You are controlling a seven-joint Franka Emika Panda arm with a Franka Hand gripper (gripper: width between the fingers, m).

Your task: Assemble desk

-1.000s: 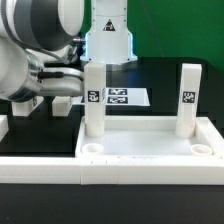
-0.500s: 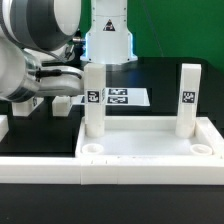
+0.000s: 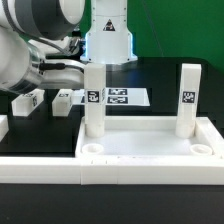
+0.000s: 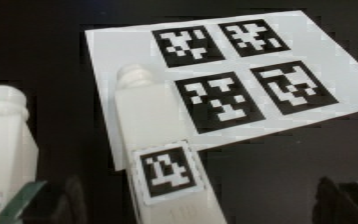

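Since a second ago the arm [image 3: 35, 40] has barely moved in the exterior view. Two loose legs [image 3: 29, 101] are lying on the counter [image 3: 165, 82], at nine o'clock of the tabletop [image 3: 145, 152]. Two upright legs [image 3: 187, 97] occupy its rear corners. The jaws stand wide and empty, apparently poised over one loose leg [image 4: 149, 120] beside the marker board [image 4: 131, 50], so the next pick is pending.

An upright leg [image 3: 93, 105] at centre-left of the frame and a second upright leg [image 3: 188, 100] at right fence the rear corners of the tabletop [image 3: 145, 152]. The gap between them stands open. The robot arm [image 3: 35, 55] crowds the upper left, with two loose legs [image 3: 28, 103] lying flat below it.
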